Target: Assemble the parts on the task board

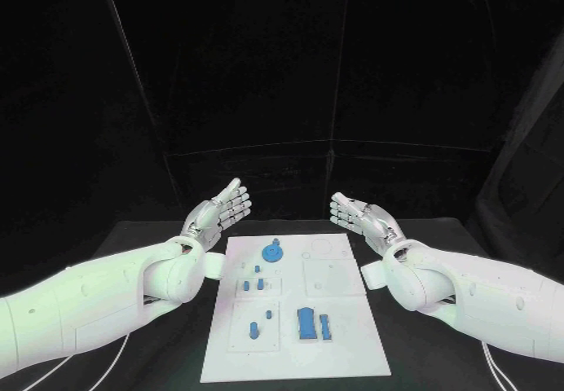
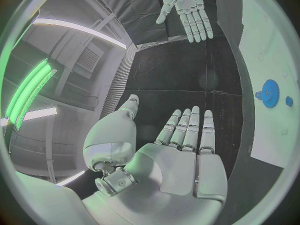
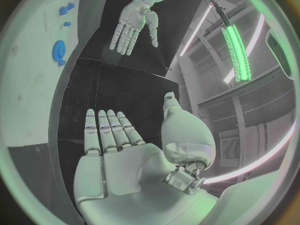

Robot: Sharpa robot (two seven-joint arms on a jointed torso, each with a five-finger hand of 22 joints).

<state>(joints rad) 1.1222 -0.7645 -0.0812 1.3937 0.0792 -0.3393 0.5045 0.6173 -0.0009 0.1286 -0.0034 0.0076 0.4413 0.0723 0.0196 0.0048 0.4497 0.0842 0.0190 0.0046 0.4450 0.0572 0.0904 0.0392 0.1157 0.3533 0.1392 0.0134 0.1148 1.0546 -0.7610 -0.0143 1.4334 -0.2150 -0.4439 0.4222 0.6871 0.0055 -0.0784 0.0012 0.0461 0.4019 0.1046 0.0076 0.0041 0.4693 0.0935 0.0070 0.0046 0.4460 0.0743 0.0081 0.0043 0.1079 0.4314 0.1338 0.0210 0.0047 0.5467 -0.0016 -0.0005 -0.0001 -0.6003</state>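
The white task board [image 1: 341, 342] lies in the middle of the table, long side running away from me. On it sit a round blue disc part [image 1: 273, 252], several small blue pegs [image 1: 254, 284] and a larger blue block [image 1: 306, 323] nearer me. My left hand [image 1: 221, 208] hovers above the table off the board's far left corner, palm inward, fingers straight and side by side, holding nothing. My right hand [image 1: 361, 217] mirrors it off the far right corner, also empty. In the left wrist view the left hand [image 2: 181, 150] is flat and the blue disc [image 2: 270, 92] lies beside it.
The black table [image 1: 141, 236] surrounds the board, with bare surface to its left and right. A dark curtain closes off the back. Thin cables [image 1: 488, 366] hang under my right arm near the table's front.
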